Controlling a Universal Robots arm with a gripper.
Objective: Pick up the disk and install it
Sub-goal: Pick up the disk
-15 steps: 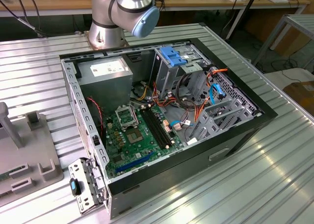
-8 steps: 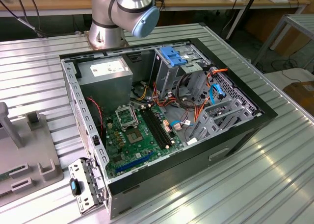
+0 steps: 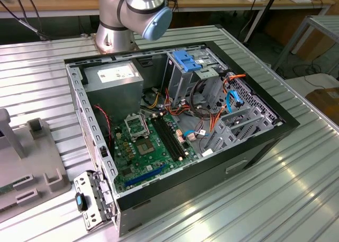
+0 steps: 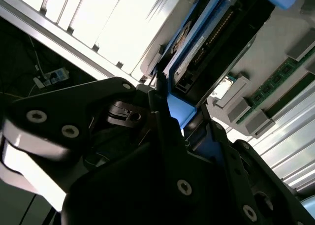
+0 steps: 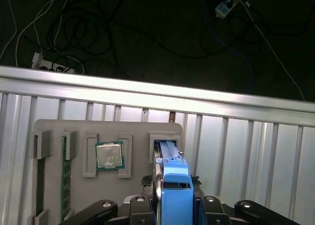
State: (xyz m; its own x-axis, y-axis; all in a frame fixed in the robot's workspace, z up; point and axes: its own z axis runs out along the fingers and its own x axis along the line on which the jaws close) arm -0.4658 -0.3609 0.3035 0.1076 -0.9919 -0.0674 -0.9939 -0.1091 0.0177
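The disk (image 5: 175,185) is a dark drive with bright blue side rails. It stands on edge, its far end at a slot of the grey fixture tray (image 5: 138,131). My gripper (image 5: 175,208) straddles its near blue end, one black finger on each side, and looks shut on it. In the second wrist view the disk (image 4: 216,33) runs away from the gripper (image 4: 172,116), with a blue rail end clamped between the black fingers. The disk's far end still rests in the slot. The open computer case (image 3: 175,120) lies on the table in the exterior view.
The fixture tray also holds a processor chip (image 5: 109,155) and green memory sticks (image 5: 65,176). Inside the case stand a metal cage with a light-blue latch plate (image 3: 186,59), a blue cable (image 3: 231,100) and the motherboard (image 3: 148,141). The arm's base (image 3: 132,14) stands behind the case. Cables and a power strip (image 5: 227,2) lie on the floor.
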